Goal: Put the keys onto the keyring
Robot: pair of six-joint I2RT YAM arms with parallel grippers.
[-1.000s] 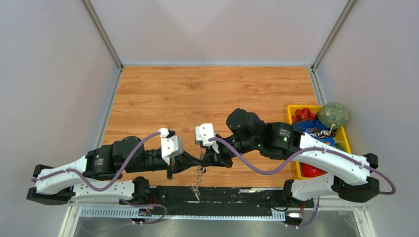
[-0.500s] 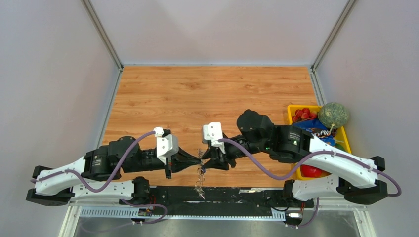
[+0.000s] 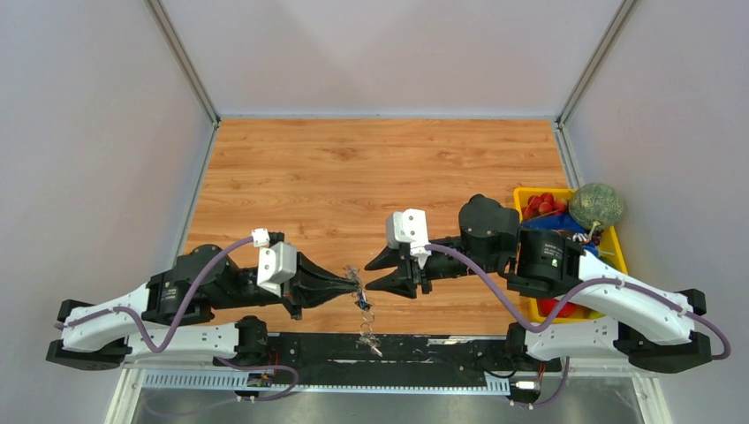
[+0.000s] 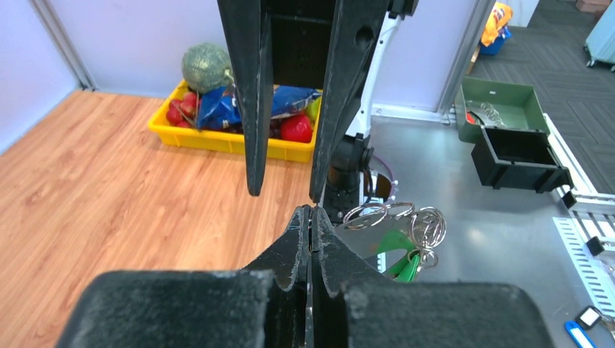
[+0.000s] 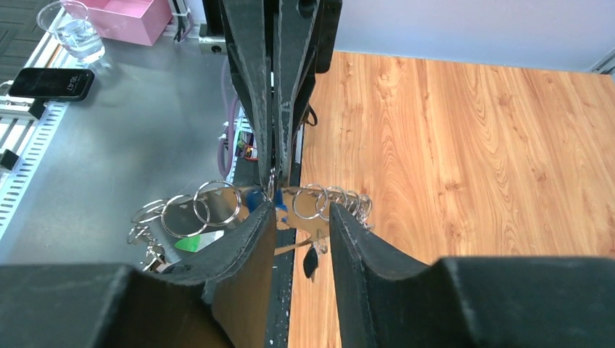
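Keyring chain dangles lengthwise down from the clamped left pincer.

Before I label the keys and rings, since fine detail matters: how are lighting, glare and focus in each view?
Top external view: even, soft light, but the bunch of silvery metal rings is too small to resolve. Left wrist view: rings fairly sharp; the black left gripper close up is dark and soft. Right wrist view: rings crisp with bright glints; the black right gripper looks soft.
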